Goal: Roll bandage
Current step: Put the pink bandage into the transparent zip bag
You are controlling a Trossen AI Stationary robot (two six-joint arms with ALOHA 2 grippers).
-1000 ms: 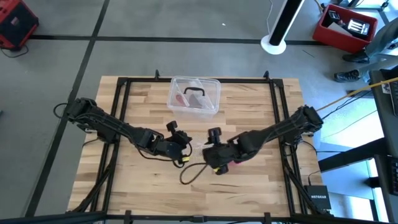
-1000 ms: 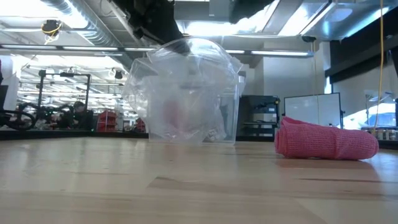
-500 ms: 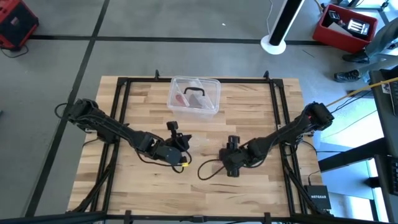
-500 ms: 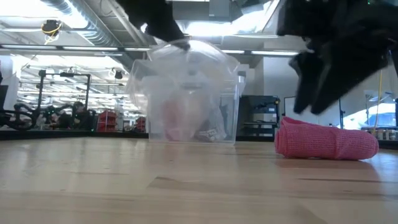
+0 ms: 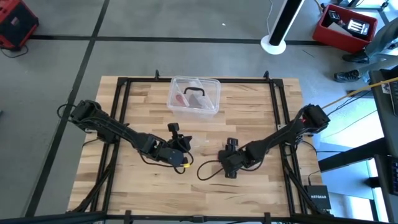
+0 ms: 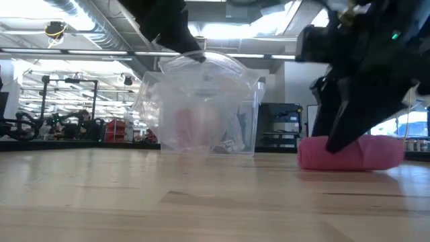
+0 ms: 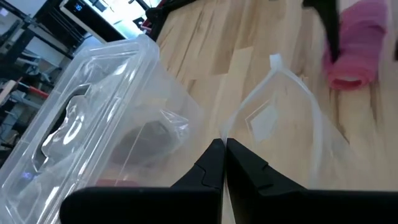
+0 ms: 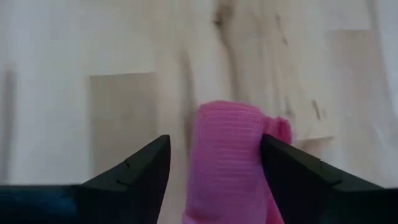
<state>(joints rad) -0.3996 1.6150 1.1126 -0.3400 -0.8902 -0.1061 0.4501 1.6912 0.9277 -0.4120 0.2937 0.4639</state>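
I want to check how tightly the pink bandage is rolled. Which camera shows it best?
The left wrist view: the bandage is partly covered by the right gripper, but with its rolled end showing. The right wrist view has it close but blurred between the right gripper's open fingers. In the low view that gripper partly covers it; from above it is hidden.

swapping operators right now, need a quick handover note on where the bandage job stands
Left end effector: shut on the clear plastic wrapper, near the table's middle, in front of the clear plastic box.
Right end effector: open, low over the table, fingers on either side of the pink bandage; not closed on it.
Done: the bandage already lies as a short roll on the table, right of centre.
Left: close on the roll and finish it; whether any tail is loose cannot be seen.
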